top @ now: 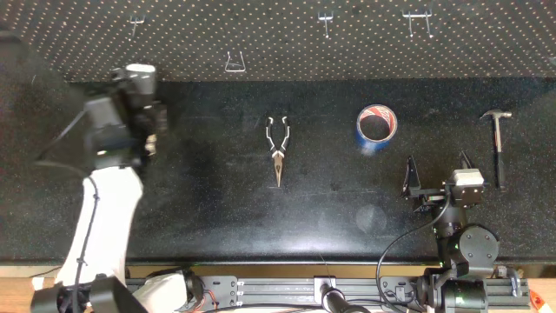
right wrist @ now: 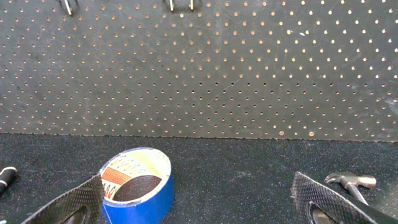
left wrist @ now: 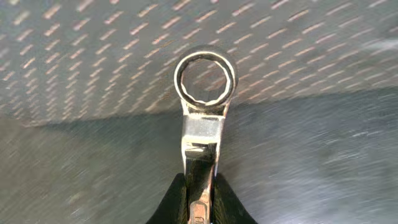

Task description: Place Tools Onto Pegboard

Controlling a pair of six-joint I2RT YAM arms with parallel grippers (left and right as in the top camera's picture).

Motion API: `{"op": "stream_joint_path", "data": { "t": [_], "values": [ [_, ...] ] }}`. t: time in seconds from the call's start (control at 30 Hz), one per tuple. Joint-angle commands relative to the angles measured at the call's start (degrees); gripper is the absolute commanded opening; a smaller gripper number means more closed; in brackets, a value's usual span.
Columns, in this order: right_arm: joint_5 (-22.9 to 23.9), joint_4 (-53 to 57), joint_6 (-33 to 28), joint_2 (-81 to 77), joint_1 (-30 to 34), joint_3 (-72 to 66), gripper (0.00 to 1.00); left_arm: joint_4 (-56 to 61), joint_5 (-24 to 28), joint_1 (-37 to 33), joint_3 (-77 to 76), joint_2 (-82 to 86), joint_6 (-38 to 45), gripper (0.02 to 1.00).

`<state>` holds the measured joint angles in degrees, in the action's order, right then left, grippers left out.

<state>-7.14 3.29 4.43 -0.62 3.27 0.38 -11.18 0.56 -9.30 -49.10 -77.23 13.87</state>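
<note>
Behind the black desk (top: 217, 204) stands a dark perforated pegboard (top: 278, 35). The left wrist view shows the left fingers (left wrist: 172, 202) gripping a shiny steel ring wrench (left wrist: 204, 93) before it. In the top view, the right fingers (top: 408, 176) stand open near a blue tape roll (top: 377, 126).

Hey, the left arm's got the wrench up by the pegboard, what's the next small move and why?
Probably ease the left gripper toward the pegboard so the ring of the wrench lines up with the nearest hook. The wrench is clamped by its shaft with the ring end pointing outward at the board, and no hook passes through the ring yet.
</note>
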Motion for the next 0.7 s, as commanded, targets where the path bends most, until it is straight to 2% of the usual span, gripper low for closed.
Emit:
{"op": "stream_joint_path", "data": {
  "t": [0.03, 0.2, 0.53, 0.7],
  "values": [
    [0.5, 0.3, 0.9, 0.6, 0.1, -0.2, 0.985, 4.6, -6.4, 3.0, -0.2, 3.8, -9.6, 0.027],
    [0.5, 0.3, 0.9, 0.6, 0.1, -0.2, 0.985, 6.1, -8.9, 3.0, -0.5, 4.8, -9.6, 0.027],
    [0.5, 0.3, 0.9, 0.5, 0.1, -0.2, 0.985, 8.3, -9.0, 3.0, -2.1, 6.7, -12.6, 0.029],
    [0.5, 0.3, 0.9, 0.5, 0.1, -0.2, 0.985, 8.4, -8.9, 3.0, -1.5, 11.5, -16.7, 0.027]
  ]
}}
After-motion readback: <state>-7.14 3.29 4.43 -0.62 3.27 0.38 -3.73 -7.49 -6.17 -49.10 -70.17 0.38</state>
